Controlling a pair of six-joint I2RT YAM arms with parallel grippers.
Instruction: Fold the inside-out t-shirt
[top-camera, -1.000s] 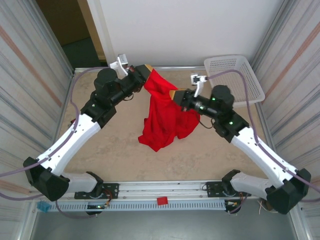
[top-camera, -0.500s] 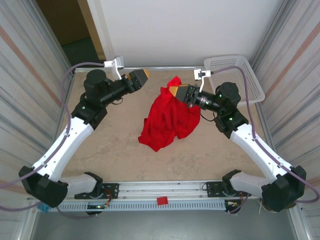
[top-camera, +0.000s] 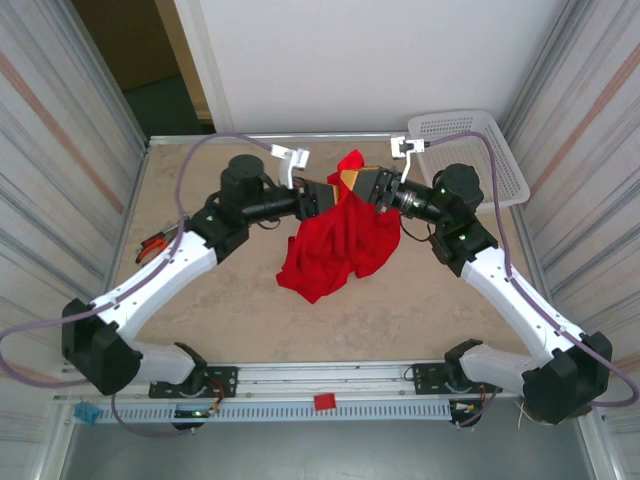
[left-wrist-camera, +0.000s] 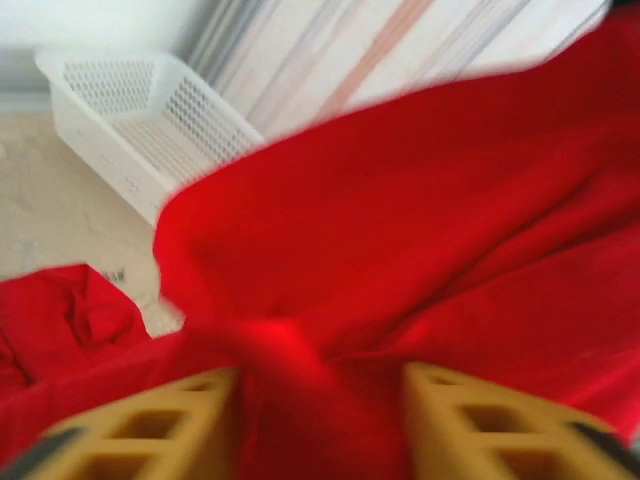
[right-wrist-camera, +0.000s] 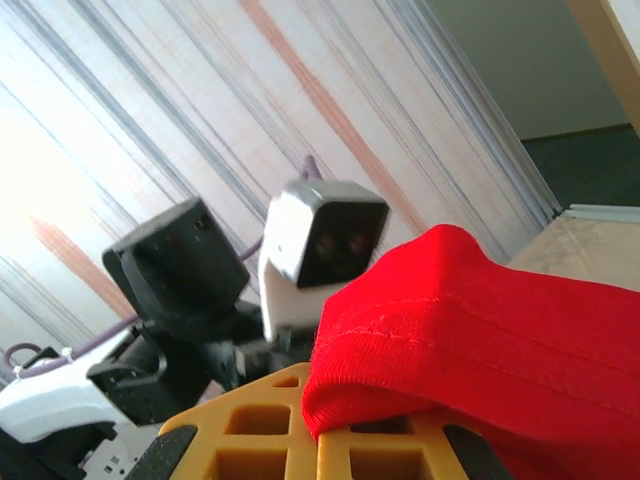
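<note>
The table (top-camera: 200, 300) carries the inside-out t-shirt (top-camera: 335, 250) as one crumpled red heap to the left of the white basket (top-camera: 470, 140), well apart from it. The shirt's upper part is drawn up into a peak on the side toward the basket, and its lower part is slumped on the tabletop farther from the basket. No flat panel, straight hem or laid-out sleeve shows, so I judge the folding hardly begun: the shirt has yet to be spread flat, and every fold is left to make. The right gripper (right-wrist-camera: 310, 425), the one nearer the basket, is clamped tight on a thin edge of the cloth and holds the peak up. The left gripper (left-wrist-camera: 320, 400), on the far side of the shirt from the basket, has a bunch of red cloth between its yellow fingers (left-wrist-camera: 480, 420); whether they pinch it or merely straddle it I cannot tell.
</note>
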